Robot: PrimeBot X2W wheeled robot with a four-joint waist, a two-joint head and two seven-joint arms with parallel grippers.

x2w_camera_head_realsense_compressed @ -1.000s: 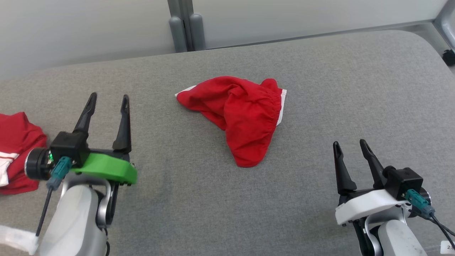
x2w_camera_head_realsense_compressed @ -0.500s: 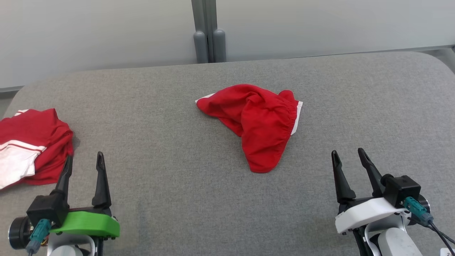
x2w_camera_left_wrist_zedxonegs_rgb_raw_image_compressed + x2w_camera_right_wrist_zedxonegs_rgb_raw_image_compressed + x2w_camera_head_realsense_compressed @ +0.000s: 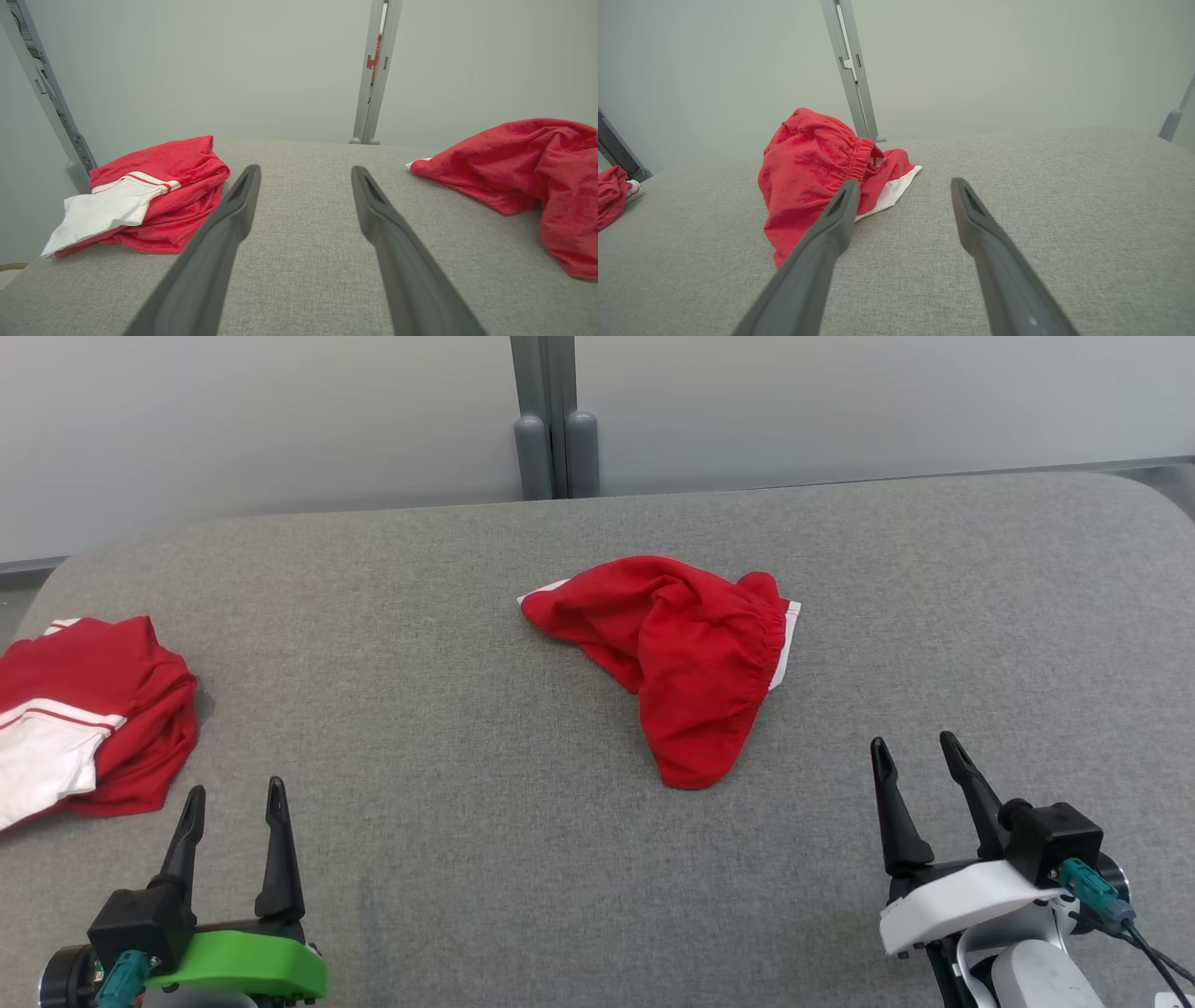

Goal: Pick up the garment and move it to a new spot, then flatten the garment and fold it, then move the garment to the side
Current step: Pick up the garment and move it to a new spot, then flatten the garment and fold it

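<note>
Lying crumpled mid-table (image 3: 934, 569): red garment (image 3: 686, 658), both claws apart.

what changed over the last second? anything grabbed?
The left gripper drew back toward the robot, from beside the folded red pile to a spot nearer the robot than it, jaws open. The head camera also shifted. Nothing was gripped or released. The right gripper stayed open and in place; the crumpled red garment lies untouched on the grey table.

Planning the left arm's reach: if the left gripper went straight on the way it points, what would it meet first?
Probably the pale wall panel behind the table: the open left gripper points between the folded red pile and the crumpled garment, touching neither.
</note>
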